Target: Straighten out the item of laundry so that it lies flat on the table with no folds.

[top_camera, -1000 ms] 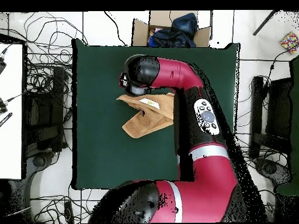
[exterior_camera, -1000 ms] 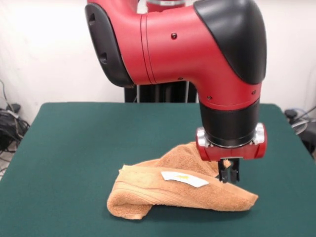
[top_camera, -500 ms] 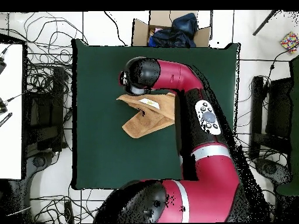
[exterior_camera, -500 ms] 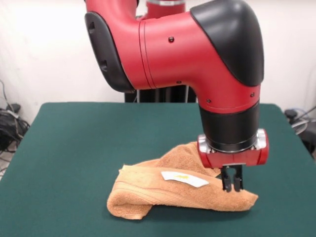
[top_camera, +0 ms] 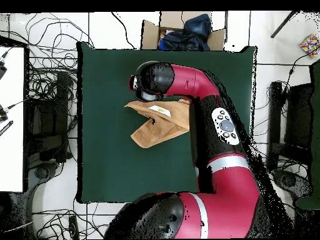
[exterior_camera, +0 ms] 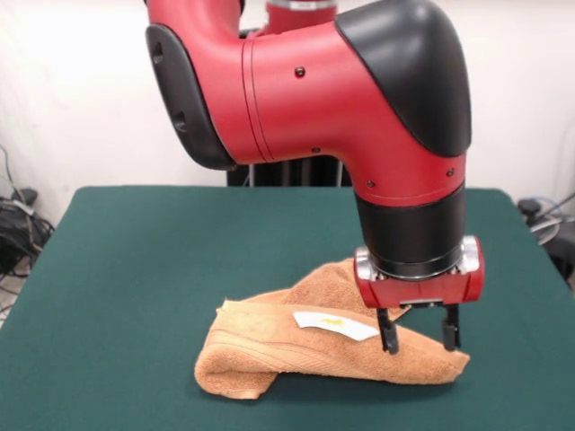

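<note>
Hovering over a folded towel with the fingers spread apart.

Front view: the towel (exterior_camera: 328, 350) lies folded and bunched on the green table (exterior_camera: 135, 269), low and toward 5 o'clock from the table's middle. Its rolled fold sits at the 8 o'clock end, and a white care label (exterior_camera: 336, 325) lies on top. The gripper (exterior_camera: 419, 334) hangs from the red and black arm (exterior_camera: 314, 99) over the towel's 3 o'clock end; the two fingers (exterior_camera: 389, 333) stand released and apart, their tips well above the cloth, gripping nothing. Overhead view: the towel (top_camera: 156, 128) shows as a tan folded shape just toward 11 o'clock from the table's (top_camera: 112, 162) middle, with the label (top_camera: 160, 110) near its top edge. The arm's (top_camera: 219, 125) black wrist covers the gripper here, at the towel's 12 o'clock edge.
</note>
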Available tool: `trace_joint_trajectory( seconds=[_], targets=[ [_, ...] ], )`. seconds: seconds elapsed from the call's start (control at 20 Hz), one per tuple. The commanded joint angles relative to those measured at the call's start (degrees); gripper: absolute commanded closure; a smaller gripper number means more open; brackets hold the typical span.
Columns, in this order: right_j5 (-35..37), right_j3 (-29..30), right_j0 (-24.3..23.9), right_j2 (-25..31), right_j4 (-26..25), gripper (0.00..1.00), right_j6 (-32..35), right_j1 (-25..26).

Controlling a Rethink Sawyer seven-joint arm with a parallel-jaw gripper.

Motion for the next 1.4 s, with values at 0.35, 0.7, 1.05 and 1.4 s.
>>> trace_joint_trajectory(
  seconds=[0.35,0.7,1.05,1.4],
  targets=[
    [1.47,3.59,0.75,3.36,-3.54,0.0,-6.59,2.43],
    [2.85,2.51,1.68,2.79,-5.35,0.0,-8.64,3.72],
    [4.11,0.96,2.86,1.46,-8.17,0.0,-8.77,5.29],
    [9.09,-4.21,5.3,-0.9,-12.97,0.0,-7.33,8.41]
  ],
)
